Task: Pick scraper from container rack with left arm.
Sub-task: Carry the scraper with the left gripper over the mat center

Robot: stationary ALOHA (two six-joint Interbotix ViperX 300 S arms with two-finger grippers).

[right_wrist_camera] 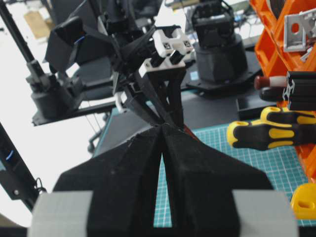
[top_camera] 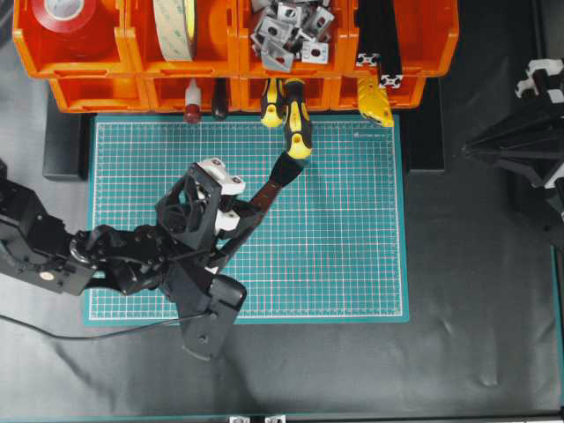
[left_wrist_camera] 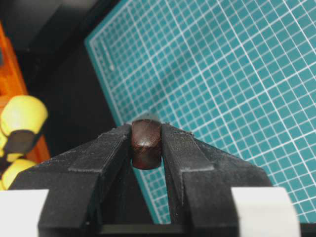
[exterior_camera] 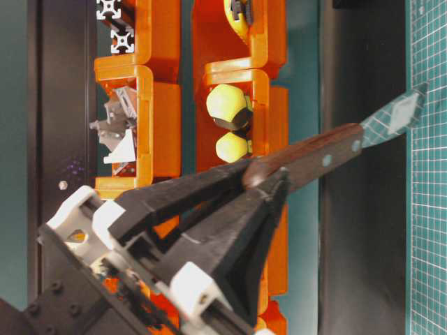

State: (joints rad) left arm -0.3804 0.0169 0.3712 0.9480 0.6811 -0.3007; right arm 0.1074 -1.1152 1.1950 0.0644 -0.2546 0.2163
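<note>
The scraper (top_camera: 267,191) is clear of the container rack (top_camera: 97,92) and hangs tilted over the green cutting mat. Its reddish-brown handle (exterior_camera: 314,156) runs up to a flat blade (exterior_camera: 399,114) that points toward the rack. My left gripper (top_camera: 233,214) is shut on the butt of the handle, and in the left wrist view the dark rounded handle end (left_wrist_camera: 146,142) sits pinched between the black fingers (left_wrist_camera: 103,153). My right gripper (right_wrist_camera: 163,128) is shut with nothing in it, off at the right side.
Two yellow-and-black screwdrivers (top_camera: 295,123) stick out of the lower bins onto the mat (top_camera: 352,247). A red-knobbed tool (top_camera: 191,104), tape rolls (top_camera: 176,26), metal brackets (top_camera: 286,31) and black extrusions (top_camera: 379,44) fill the rack. The right arm (top_camera: 529,145) stands at the right edge.
</note>
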